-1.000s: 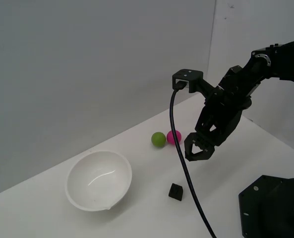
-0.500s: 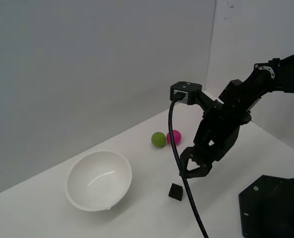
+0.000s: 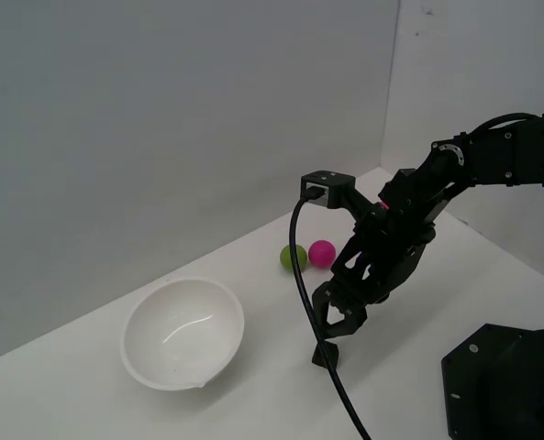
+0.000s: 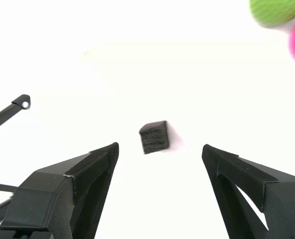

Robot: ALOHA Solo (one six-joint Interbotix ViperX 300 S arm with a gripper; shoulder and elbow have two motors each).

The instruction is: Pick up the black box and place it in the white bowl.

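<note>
— Did you catch that? The arm has dropped a good way in the last second. The gripper [image 3: 332,323] was hanging up near the pink ball [image 3: 322,253]; now it sits low, right over the black box [image 3: 321,356].

— So it's lining up for the grab?

— That's my read. The fingers [image 4: 82,174] are spread wide with nothing between them, and from the wrist camera the black box [image 4: 153,136] lies on the bare tabletop [image 3: 253,403] just ahead of the gap, roughly centred, not touching either one. I'd say a bit more descent, then a squeeze.

— What does the box look like?

— Tiny, matte, dark cube, slightly rough-faced, turned a little askew to the fingers. No bigger than the green ball [image 3: 293,257] behind it.

— And the white bowl [image 3: 183,333]?

— Well off from the box, toward the exterior view's left, upright and empty. The balls sit beyond the box, away from the bowl, touching each other.
</note>
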